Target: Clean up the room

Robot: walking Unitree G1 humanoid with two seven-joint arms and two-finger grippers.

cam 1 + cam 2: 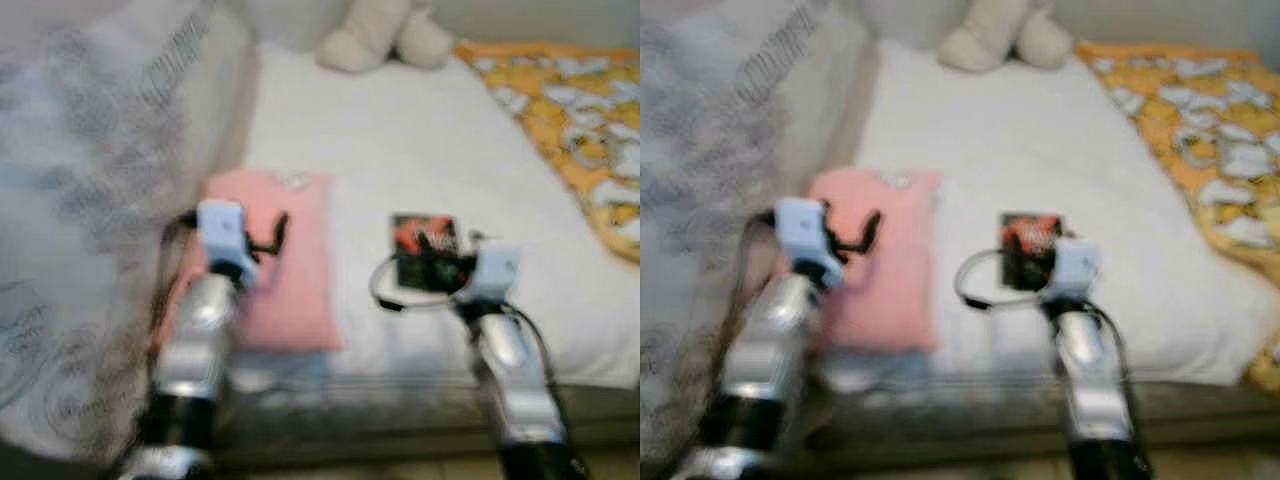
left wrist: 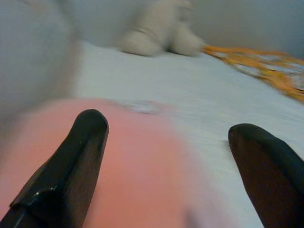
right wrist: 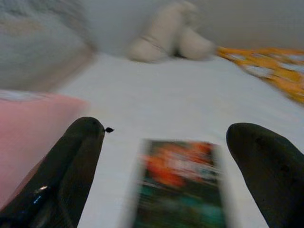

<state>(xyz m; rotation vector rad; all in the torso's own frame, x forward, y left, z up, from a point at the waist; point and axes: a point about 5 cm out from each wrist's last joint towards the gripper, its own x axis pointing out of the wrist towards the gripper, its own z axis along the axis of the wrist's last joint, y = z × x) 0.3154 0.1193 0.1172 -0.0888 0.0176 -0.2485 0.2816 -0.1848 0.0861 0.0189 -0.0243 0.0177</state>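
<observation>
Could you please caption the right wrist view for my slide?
Open right gripper poised over a dark card on the white bed.

Matt white cloth sheet (image 1: pixel 420 150), soft pink cloth pillow (image 1: pixel 285 270), glossy printed packet (image 1: pixel 425 250).

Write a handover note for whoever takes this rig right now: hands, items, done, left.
Left hand: open, empty, over the pink pillow at the bed's near left.
Right hand: open, empty, lined up on the dark card with orange print, flat on the white sheet.
Also on the bed: cream plush toy at the far end, orange patterned blanket on the right.
Done: nothing picked up yet.
Left: probably grasp the card and pillow, then tidy the rest.
</observation>
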